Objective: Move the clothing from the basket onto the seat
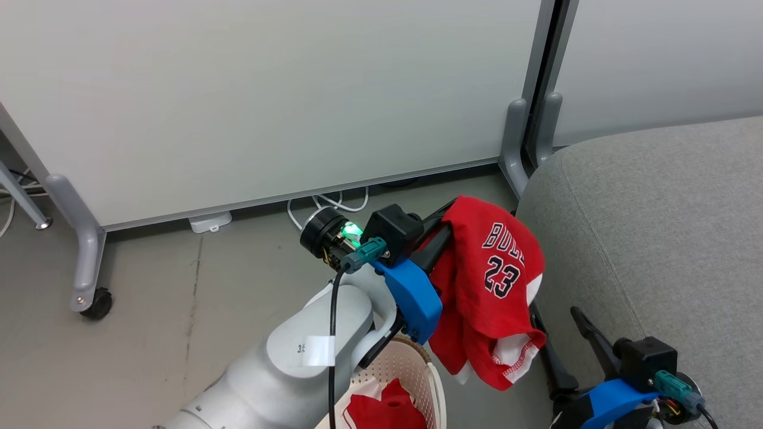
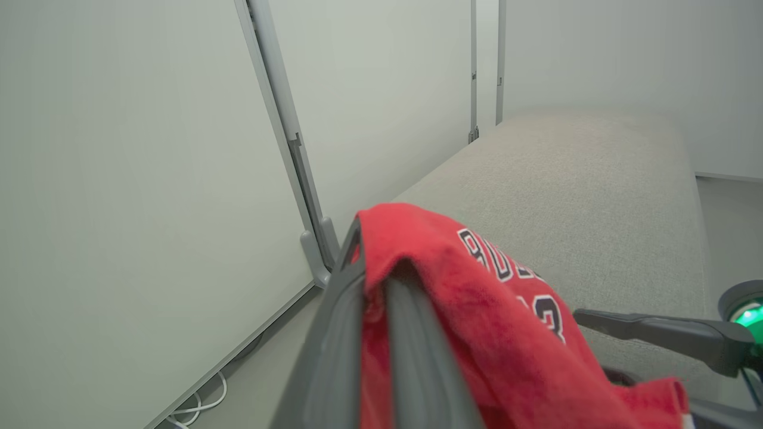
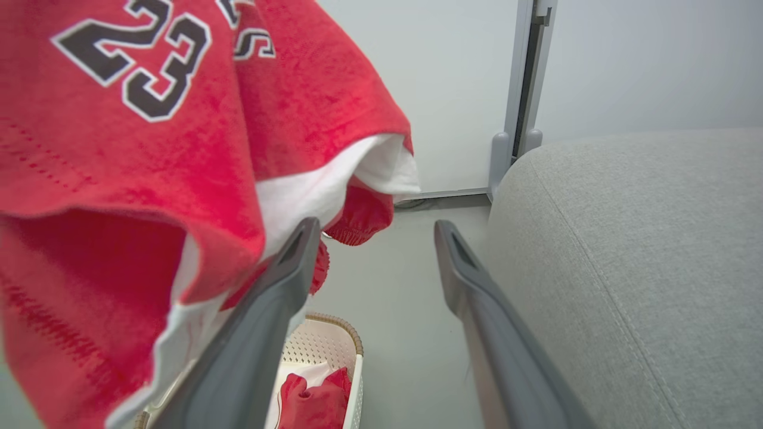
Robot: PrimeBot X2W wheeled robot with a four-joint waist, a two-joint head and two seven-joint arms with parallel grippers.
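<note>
My left gripper (image 1: 446,229) is shut on the red "BULLS 23" jersey (image 1: 489,286), which hangs in the air above the floor, just left of the grey seat (image 1: 656,238). In the left wrist view the jersey (image 2: 477,322) drapes over that gripper's (image 2: 372,262) fingertips, with the seat (image 2: 572,190) beyond. The cream basket (image 1: 417,363) stands below my left forearm with another red garment (image 1: 387,408) inside. My right gripper (image 1: 563,333) stands open and empty beside the seat's front edge. In the right wrist view its fingers (image 3: 375,229) are spread, the jersey (image 3: 149,149) is at upper left, and the basket (image 3: 351,345) is below.
White partition panels (image 1: 268,101) on grey feet with a castor (image 1: 98,304) stand behind. White cables (image 1: 334,202) lie on the floor under the panel's edge. A grey panel post (image 1: 515,143) stands close to the seat's far corner. Bare floor (image 1: 179,310) lies to the left.
</note>
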